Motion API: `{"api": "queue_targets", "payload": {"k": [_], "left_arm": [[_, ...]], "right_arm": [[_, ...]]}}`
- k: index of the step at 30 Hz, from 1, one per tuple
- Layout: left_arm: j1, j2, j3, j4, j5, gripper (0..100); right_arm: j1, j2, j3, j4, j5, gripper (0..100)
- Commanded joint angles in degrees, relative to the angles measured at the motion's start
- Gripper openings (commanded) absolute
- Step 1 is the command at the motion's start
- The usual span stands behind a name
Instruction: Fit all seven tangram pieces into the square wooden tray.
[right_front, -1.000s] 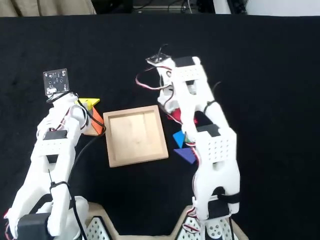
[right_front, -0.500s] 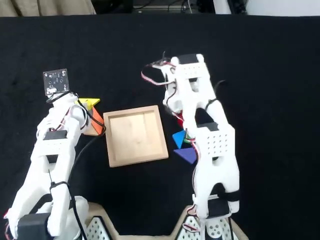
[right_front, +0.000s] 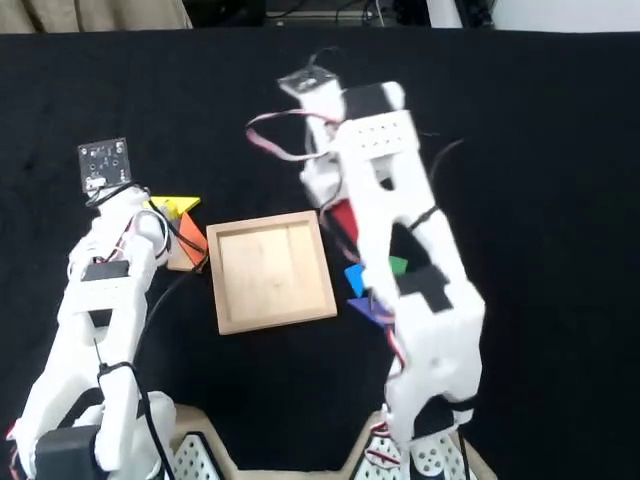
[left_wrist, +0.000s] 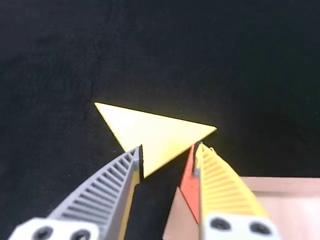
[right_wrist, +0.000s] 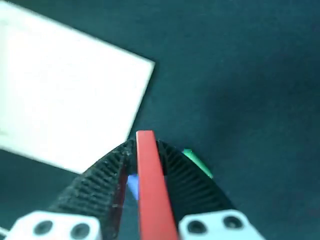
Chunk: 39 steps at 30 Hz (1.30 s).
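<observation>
– Two grippers to log. Right one first.
– My right gripper (right_wrist: 145, 142): fingers pressed onto the red piece (right_wrist: 150, 190), which stands on edge between them. Beneath it, a green piece (right_wrist: 197, 162) and a blue piece (right_wrist: 131, 184) lie on the black cloth (right_front: 520, 150). One corner of the square wooden tray (right_wrist: 60, 100) is near my fingertips.
– Left?
– My left gripper (left_wrist: 167, 150): fingers spread, with one corner of the yellow triangle (left_wrist: 155, 132) between them. Contact: cannot tell. The orange piece (left_wrist: 189, 185) is just beside one finger.
– Farther out?
– The tray lies flat between my two arms. A purple piece (right_front: 365, 310) sits next to the blue one, on the right arm's side of the tray.
</observation>
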Motion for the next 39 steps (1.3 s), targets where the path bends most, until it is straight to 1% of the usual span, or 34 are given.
{"api": "queue_targets", "payload": {"k": [1, 5, 8, 12, 16, 20, 28, 30, 34, 39], "left_arm": [[-3.12, -0.18, -4.88, 2.02, 4.31, 18], [-6.9, -1.85, -9.36, 11.43, 6.59, 18], [-10.33, -3.6, -9.19, 14.77, 6.77, 18], [-12.0, -5.54, -3.82, 11.87, 6.51, 18], [-10.51, -7.03, -0.57, 7.56, 6.42, 18], [-10.24, -7.3, 1.45, 4.31, 6.42, 18], [-10.24, -6.86, 1.54, 3.87, 6.42, 18], [-10.24, -6.86, 1.54, 3.87, 6.42, 18], [-10.07, -6.86, 1.54, 3.87, 6.42, 18], [-10.07, -6.86, 1.54, 3.87, 6.42, 18]], "right_arm": [[-7.12, -9.63, 8.4, -3.78, -1.58, 2.8], [-14.86, -13.23, 20.7, -14.42, -1.41, 2.8], [-17.67, -13.23, 28.26, -21.27, -1.76, 2.8], [-18.02, -13.14, 33.36, -25.41, -1.41, 2.9], [-18.9, -13.05, 33.63, -25.49, -1.14, 2.9], [-20.92, -12.09, 33.8, -25.49, 1.49, 3.1], [-21.1, -2.86, 28.79, -26.29, 0.97, 3.4], [-21.27, -1.54, 27.82, -26.2, 0.97, 6.0], [-21.01, -1.45, 25.8, -25.41, -2.29, 17.5], [-21.1, -1.45, 23.96, -24.62, -3.87, 21.7]]}}
